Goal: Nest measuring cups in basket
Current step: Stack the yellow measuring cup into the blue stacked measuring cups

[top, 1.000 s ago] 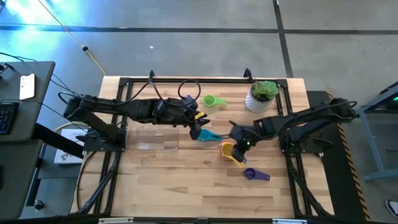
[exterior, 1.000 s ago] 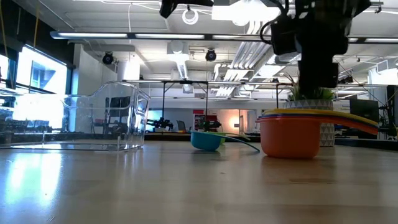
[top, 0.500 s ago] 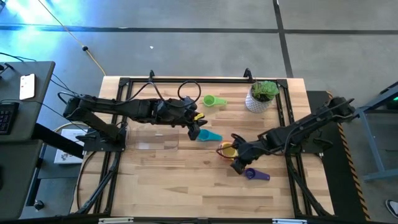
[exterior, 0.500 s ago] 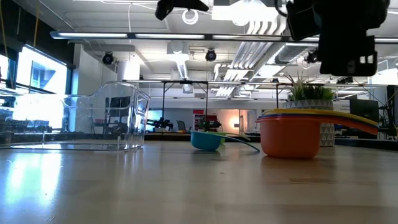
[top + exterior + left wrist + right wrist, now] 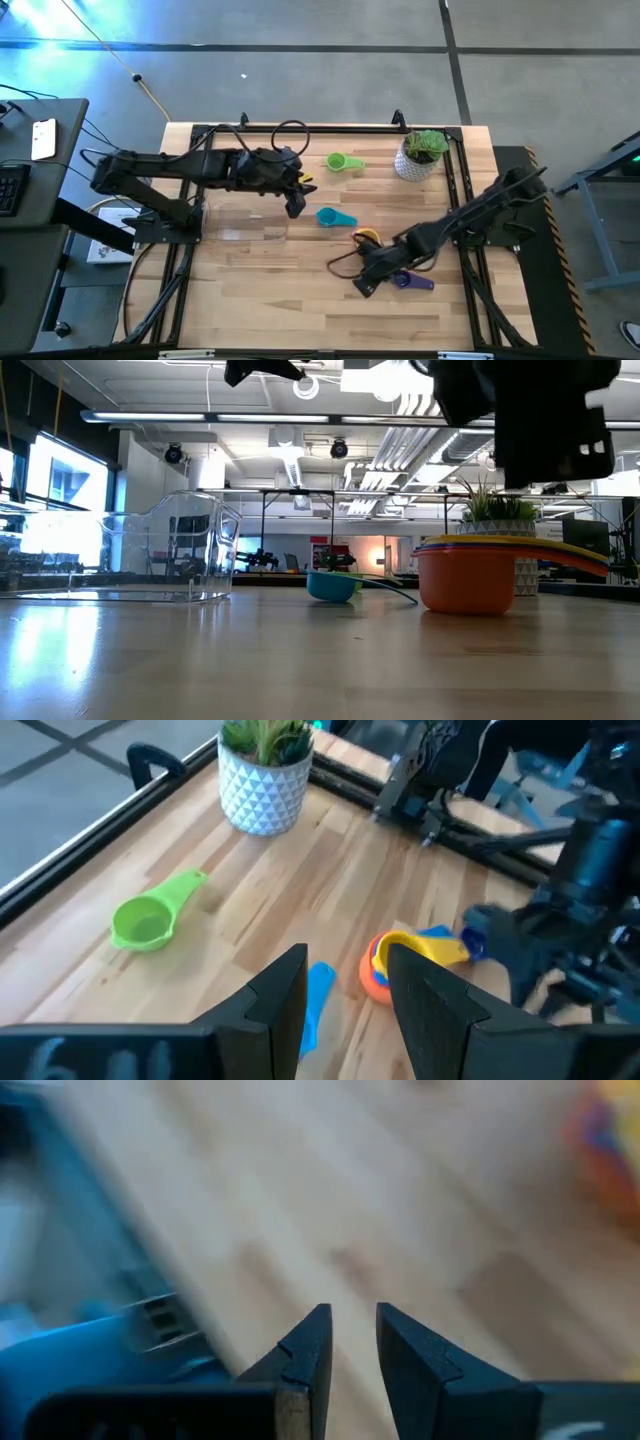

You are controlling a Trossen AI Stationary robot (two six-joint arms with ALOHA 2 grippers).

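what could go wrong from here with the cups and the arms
The right gripper hangs low beside the purple cup and the orange-and-yellow stack; a sweep might knock either. The cyan cup and green cup lie loose outside the basket, so the left gripper might push them farther.

bare wood between basket (image 5: 245, 222) and cyan cup (image 5: 335, 217), seemingly clear; right arm (image 5: 455, 222) over the stacked cups (image 5: 468, 573)
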